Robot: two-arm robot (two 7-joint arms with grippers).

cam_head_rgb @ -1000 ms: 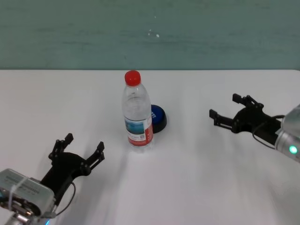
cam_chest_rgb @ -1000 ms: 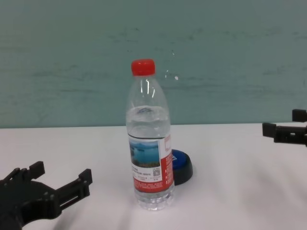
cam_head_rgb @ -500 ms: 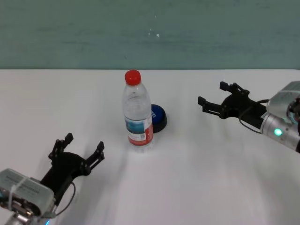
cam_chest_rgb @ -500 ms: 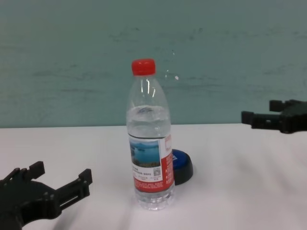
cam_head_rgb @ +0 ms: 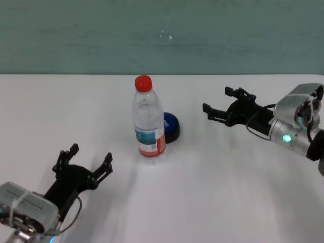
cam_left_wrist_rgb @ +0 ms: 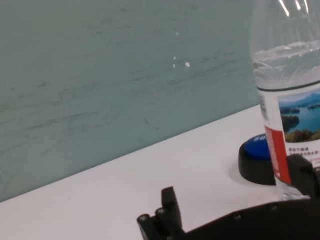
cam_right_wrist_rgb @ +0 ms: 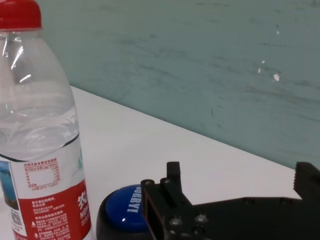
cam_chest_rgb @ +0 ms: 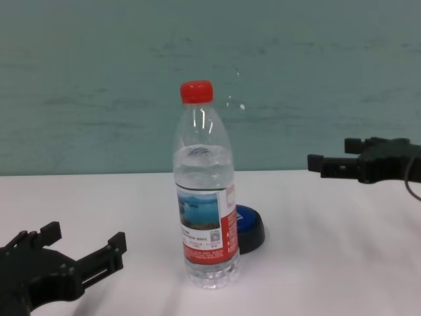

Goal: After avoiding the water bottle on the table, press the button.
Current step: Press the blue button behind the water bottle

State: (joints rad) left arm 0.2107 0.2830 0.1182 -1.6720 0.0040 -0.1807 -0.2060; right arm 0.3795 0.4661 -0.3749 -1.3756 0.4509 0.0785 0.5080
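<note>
Water bottle (cam_head_rgb: 148, 124) stands upright mid-table (cam_head_rgb: 212, 192), blocking the button (cam_head_rgb: 171, 126) tucked at its 1 o'clock. Right gripper (cam_head_rgb: 218, 101) — fingers spread, empty — hangs raised at the button's 3 o'clock, likely to bypass the bottle. Left gripper (cam_head_rgb: 90, 158) parked at the bottle's 7 o'clock, spread.

Right pincer (cam_head_rgb: 217, 100) nearer the button (cam_head_rgb: 171, 127)

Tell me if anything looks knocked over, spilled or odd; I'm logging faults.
Nothing stands out. The water bottle stands upright, capped, on the table, with the button just behind it. Both claws, right and left, are open and touch nothing.
</note>
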